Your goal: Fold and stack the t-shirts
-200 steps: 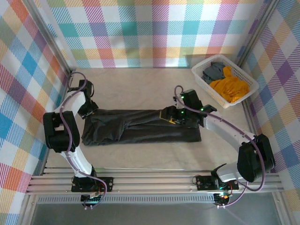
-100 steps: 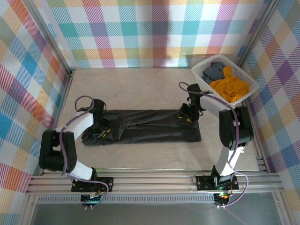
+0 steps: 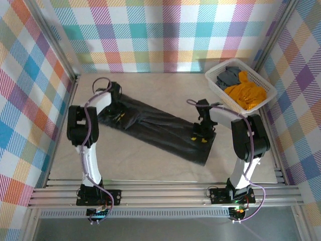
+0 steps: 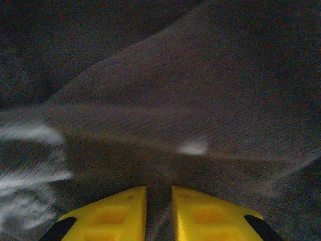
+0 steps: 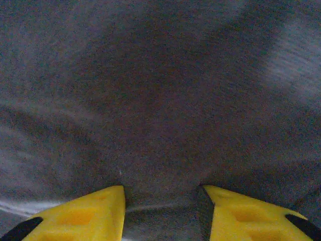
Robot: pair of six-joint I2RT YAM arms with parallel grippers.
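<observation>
The charcoal-black t-shirt (image 3: 160, 130) lies folded into a long band, running diagonally from the back left to the near right of the table. My left gripper (image 3: 119, 116) sits on its back-left end. In the left wrist view the left gripper (image 4: 159, 211) has its yellow fingers (image 4: 115, 216) nearly together, pinching dark cloth (image 4: 190, 90). My right gripper (image 3: 199, 139) is at the band's near-right end. In the right wrist view the right gripper (image 5: 160, 211) has its fingers (image 5: 90, 213) wider apart, with the cloth (image 5: 160, 125) beneath them. An orange t-shirt (image 3: 247, 95) and a grey one (image 3: 229, 76) lie in the basket.
The white lattice basket (image 3: 222, 95) stands at the back right corner, close behind the right arm. Checked walls close the table on three sides, and the metal rail (image 3: 165, 193) with both arm bases runs along the near edge. Bare tabletop (image 3: 125, 160) lies in front of the shirt.
The left gripper closed on the shirt's left end and dragged it toward the back, turning the band from level to diagonal. The right gripper narrowed and shifted slightly nearer.
</observation>
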